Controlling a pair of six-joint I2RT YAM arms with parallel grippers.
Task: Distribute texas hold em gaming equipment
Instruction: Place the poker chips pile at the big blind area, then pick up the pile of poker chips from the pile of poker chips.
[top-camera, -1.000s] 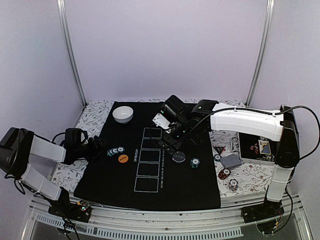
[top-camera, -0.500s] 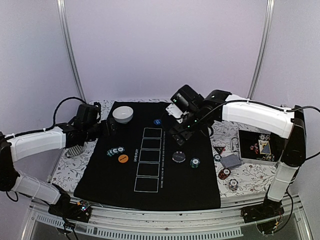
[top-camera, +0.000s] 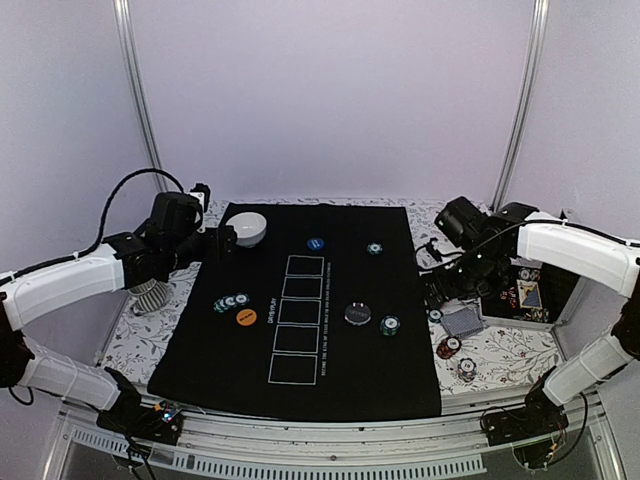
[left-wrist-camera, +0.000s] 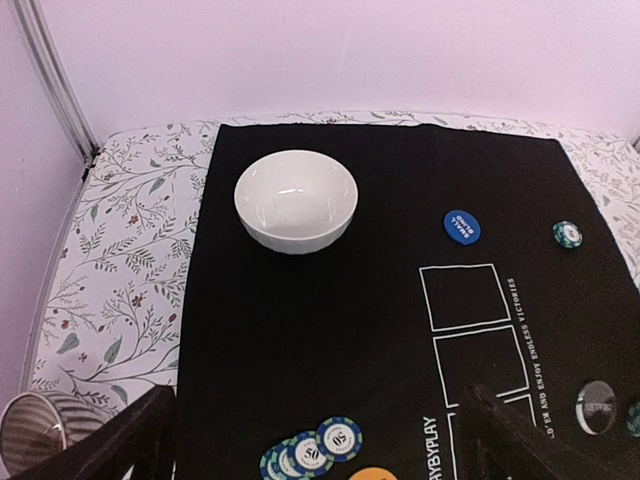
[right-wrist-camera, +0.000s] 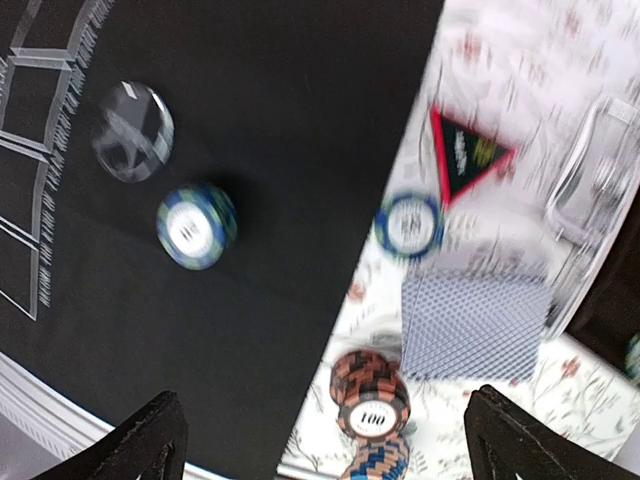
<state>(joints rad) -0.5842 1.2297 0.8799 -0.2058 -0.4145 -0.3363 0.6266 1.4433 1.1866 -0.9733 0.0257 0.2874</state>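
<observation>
Hovering above the card deck (right-wrist-camera: 475, 325) with right fingers (right-wrist-camera: 150, 440) spread empty, left fingers (left-wrist-camera: 130, 440) likewise.
Centre over the deck on the bench (right-wrist-camera: 590, 390) beside the red chip stack (right-wrist-camera: 370, 395); descend straight.

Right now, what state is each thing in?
white bowl: upright, empty
left gripper: open, holding nothing
right gripper: open, holding nothing
card deck: stacked, face down
blue button: lying flat
red chips: stacked
</observation>
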